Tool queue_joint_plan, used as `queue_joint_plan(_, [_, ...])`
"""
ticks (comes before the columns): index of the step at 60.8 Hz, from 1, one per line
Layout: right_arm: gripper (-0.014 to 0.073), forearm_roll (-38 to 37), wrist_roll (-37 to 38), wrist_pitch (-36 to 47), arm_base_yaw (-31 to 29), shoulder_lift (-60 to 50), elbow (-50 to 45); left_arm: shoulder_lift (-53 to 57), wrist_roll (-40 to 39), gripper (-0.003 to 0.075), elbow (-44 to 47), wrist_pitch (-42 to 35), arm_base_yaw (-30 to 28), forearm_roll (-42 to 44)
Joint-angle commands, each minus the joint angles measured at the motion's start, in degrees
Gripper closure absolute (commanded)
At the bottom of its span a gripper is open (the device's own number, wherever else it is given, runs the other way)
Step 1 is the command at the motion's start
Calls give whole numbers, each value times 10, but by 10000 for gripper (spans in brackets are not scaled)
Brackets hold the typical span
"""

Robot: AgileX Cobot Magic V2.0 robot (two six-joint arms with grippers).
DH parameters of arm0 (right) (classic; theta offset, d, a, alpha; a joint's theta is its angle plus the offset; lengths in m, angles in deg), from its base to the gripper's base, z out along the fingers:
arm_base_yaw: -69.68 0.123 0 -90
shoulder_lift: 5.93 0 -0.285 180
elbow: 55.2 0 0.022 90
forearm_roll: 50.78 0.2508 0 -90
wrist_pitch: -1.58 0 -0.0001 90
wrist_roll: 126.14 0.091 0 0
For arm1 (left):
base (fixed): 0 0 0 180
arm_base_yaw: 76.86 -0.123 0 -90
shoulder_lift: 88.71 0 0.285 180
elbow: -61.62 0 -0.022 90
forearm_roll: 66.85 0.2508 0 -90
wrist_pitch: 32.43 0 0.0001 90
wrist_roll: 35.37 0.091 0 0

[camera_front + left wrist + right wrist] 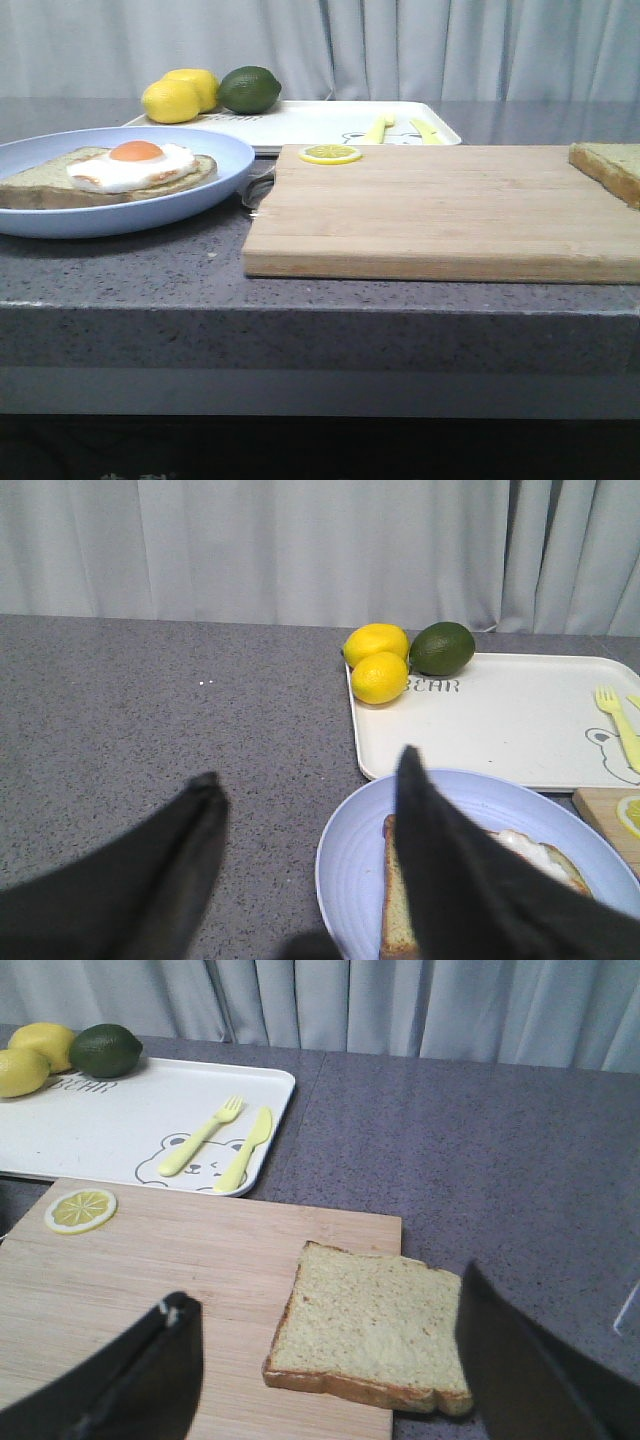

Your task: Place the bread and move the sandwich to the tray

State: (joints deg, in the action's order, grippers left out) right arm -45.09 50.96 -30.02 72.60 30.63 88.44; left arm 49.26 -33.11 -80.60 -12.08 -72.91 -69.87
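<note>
The bread (375,1327) lies flat at the right end of the wooden cutting board (440,210), partly over its edge; it shows at the far right in the front view (610,165). My right gripper (325,1305) is open above it, the fingers apart on either side. A slice with a fried egg (132,165) lies on the pale blue plate (215,150); no top slice is on it. My left gripper (305,780) is open above the plate's left rim (350,840). The white tray (300,125) stands behind. Neither gripper shows in the front view.
Two lemons (180,93) and a green avocado-like fruit (249,88) sit on the tray's far left corner. A yellow fork (203,1137) and knife (246,1147) lie on the tray. A lemon slice (330,154) lies on the board's far edge. Grey curtains hang behind.
</note>
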Motion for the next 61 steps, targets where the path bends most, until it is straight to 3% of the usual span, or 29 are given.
queue_joint_plan(1, [-38, -3, 1, 43, 0, 6, 22, -3, -4, 72, -19, -42, 0, -4])
queue_joint_plan(8, [-30, -3, 1, 40, -2, 24, 28, -3, -4, 50, -19, -38, 0, -4])
queue_joint_plan(14, [-30, -3, 13, 6, -15, 104, 66, -4, -4, 50, -19, -38, 0, -4])
queue_joint_plan(29, [-30, 2, 33, -155, -78, 376, 277, -4, -4, 50, -19, -39, 0, -4])
queue_joint_plan(38, [-30, 21, 29, -207, -125, 484, 370, -4, -4, 50, -19, -39, 0, -4])
queue_joint_plan(51, [-30, 166, -85, -346, -211, 611, 468, -4, -4, 50, -19, -39, 0, -4])
queue_joint_plan(61, [-30, 236, -150, -380, -276, 645, 472, -4, -4, 50, -19, -39, 0, -4])
